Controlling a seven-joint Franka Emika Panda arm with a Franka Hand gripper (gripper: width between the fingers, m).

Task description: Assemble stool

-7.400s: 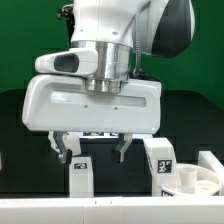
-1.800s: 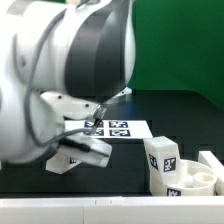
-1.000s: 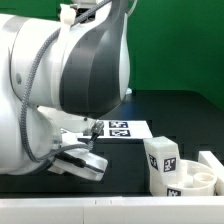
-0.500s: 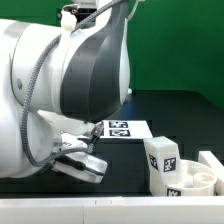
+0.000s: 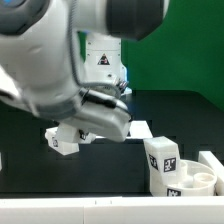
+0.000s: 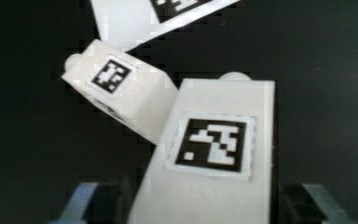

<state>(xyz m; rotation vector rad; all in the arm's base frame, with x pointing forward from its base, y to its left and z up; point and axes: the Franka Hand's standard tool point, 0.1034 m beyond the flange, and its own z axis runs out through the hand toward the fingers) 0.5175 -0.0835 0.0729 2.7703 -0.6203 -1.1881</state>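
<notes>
In the wrist view a white stool leg [image 6: 202, 150] with a square tag lies between my gripper's [image 6: 204, 203] fingers [image 6: 91, 202]. A dark gap shows on each side of it, but the jaws have closed on it. A second white leg [image 6: 115, 80] lies tilted just beyond it, touching it. In the exterior view two tagged legs show by the hand [image 5: 100, 118]; the fingertips are hidden there. The round seat [image 5: 195, 182] sits at the exterior view's right, with another tagged leg [image 5: 162, 156] upright beside it.
The marker board [image 5: 141, 128] lies on the black table behind the hand and also shows in the wrist view [image 6: 167, 10]. The robot's big white body [image 5: 45, 60] fills the exterior view's left. A white bar [image 5: 100, 212] runs along the front edge.
The arm has swung round and the hand now sits higher in the exterior view. A tagged leg that was hidden now shows beside the hand.
</notes>
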